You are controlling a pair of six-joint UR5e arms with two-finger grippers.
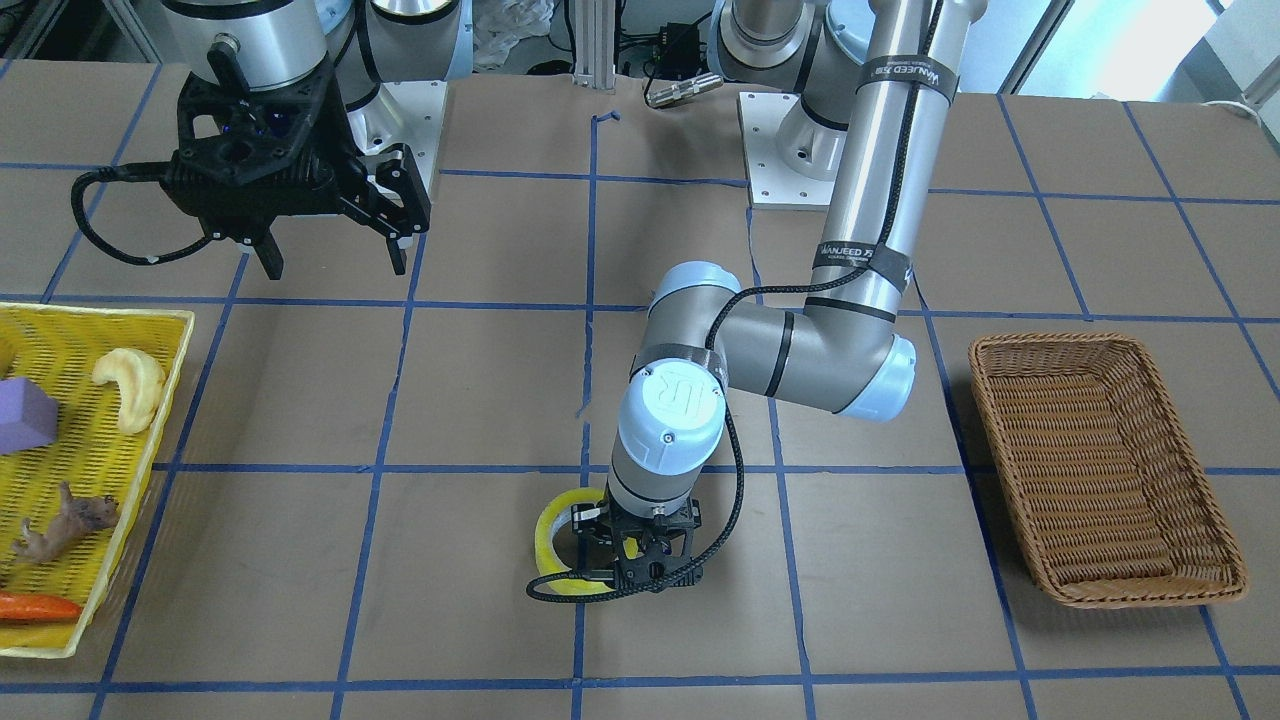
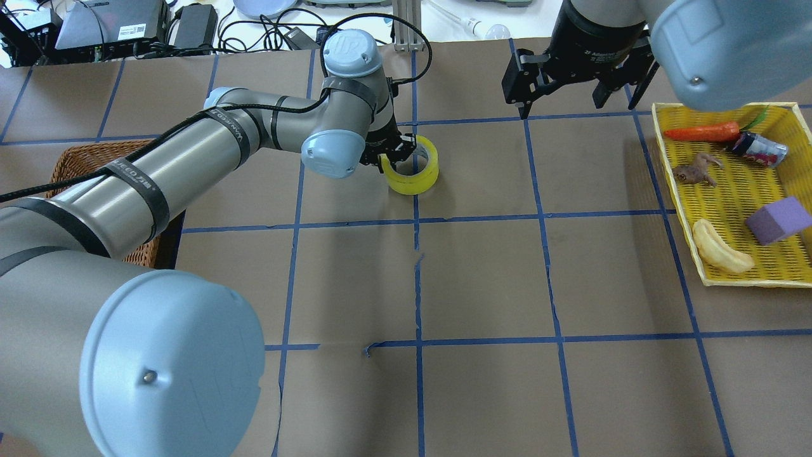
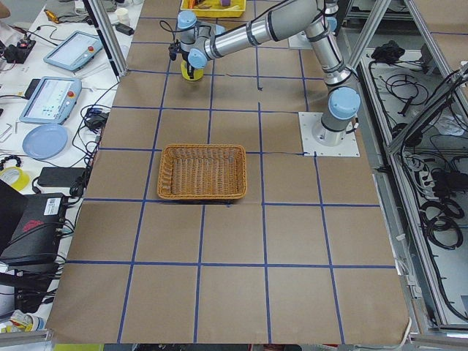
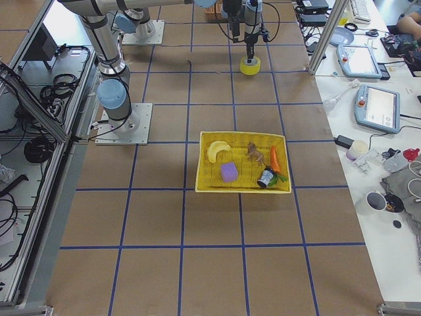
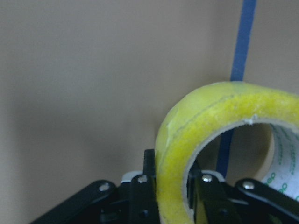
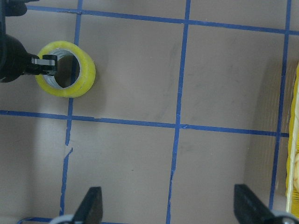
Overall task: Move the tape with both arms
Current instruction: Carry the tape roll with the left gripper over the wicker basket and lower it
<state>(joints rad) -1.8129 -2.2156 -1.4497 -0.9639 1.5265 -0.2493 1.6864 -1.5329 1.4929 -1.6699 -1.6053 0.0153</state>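
- Left arm (image 2: 190, 146) reaches out low with its elbow bent, gripper (image 2: 392, 152) pointing down onto the tape (image 2: 415, 183), which lies flat at 12 o'clock overhead.
- Right gripper (image 1: 335, 258) hangs raised at 1 o'clock, jaws spread.
- The left wrist view shows fingers (image 5: 140, 196) clamping the tape's wall, one inside and one outside.

The left arm's black gripper (image 1: 625, 548) is covering most of the glossy yellow tape roll (image 1: 548, 533) from the front, and the wrist cam is cutting off half of it.

Wicker basket (image 1: 1100, 470), yellow tray (image 2: 729, 203), banana toy (image 2: 720, 252), purple block (image 2: 778, 219), carrot (image 2: 701, 132)
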